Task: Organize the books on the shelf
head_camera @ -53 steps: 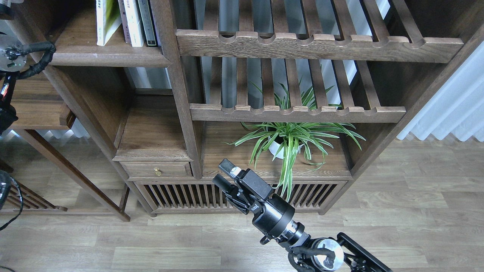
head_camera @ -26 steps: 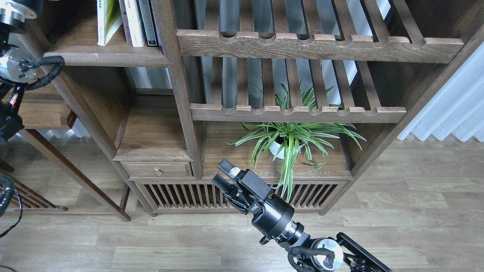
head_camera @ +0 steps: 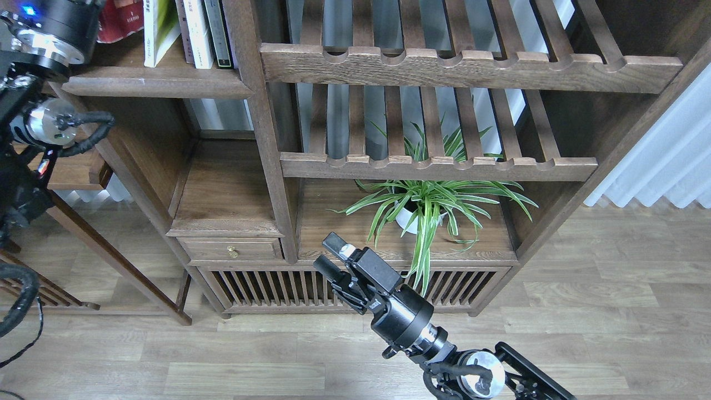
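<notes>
The shelf [head_camera: 158, 87] is the dark-brown board at the top left. A yellow-green and white book [head_camera: 158, 28] stands upright on it, beside thin white-spined and dark-green-spined volumes [head_camera: 203, 30]. A red book [head_camera: 119, 21] shows at the top edge, just right of my left arm's wrist [head_camera: 53, 25]. The left fingers are cut off by the top edge, so I cannot tell whether they hold the book. My right gripper [head_camera: 329, 254] is open and empty, low in front of the cabinet.
Two slatted racks of notched rails [head_camera: 466, 66] fill the upper right, the lower one [head_camera: 439, 166] above a potted spider plant [head_camera: 422, 208]. A small drawer [head_camera: 230, 250] sits under a low compartment. A side table [head_camera: 72, 172] stands at the left, white curtains [head_camera: 666, 150] at the right.
My left arm has moved down and to the right at the top left, and the red book has come into view beside its wrist. The right arm has barely moved.
</notes>
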Robot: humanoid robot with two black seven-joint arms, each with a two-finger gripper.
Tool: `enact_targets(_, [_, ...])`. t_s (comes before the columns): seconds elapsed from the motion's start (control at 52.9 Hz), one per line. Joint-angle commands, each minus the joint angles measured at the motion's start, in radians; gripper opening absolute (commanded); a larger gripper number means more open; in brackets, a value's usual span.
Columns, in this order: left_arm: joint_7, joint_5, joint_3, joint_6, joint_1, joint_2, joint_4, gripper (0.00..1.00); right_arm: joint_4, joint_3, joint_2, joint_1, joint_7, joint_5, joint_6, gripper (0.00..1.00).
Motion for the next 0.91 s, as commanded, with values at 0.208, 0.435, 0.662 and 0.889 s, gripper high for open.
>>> enact_targets(0.208, [0.000, -0.003, 0.012, -0.002, -0.002, -0.021, 0.026, 0.20, 0.000, 0.002, 0.000, -0.003, 0.000, 0.000, 0.000, 0.97])
enact_targets(0.435, [0.000, -0.004, 0.014, -0.002, -0.012, -0.050, 0.011, 0.31, 0.000, -0.006, 0.000, -0.003, 0.000, 0.000, 0.000, 0.98])
enact_targets(0.662, [0.000, -0.004, -0.003, 0.001, -0.021, -0.053, -0.024, 0.32, 0.000, -0.004, 0.000, -0.001, 0.000, 0.000, 0.000, 0.98])
enact_targets(0.889, [0.000, -0.006, -0.038, 0.006, -0.030, -0.048, -0.055, 0.32, -0.001, -0.006, 0.000, -0.001, 0.000, -0.003, 0.000, 0.97])
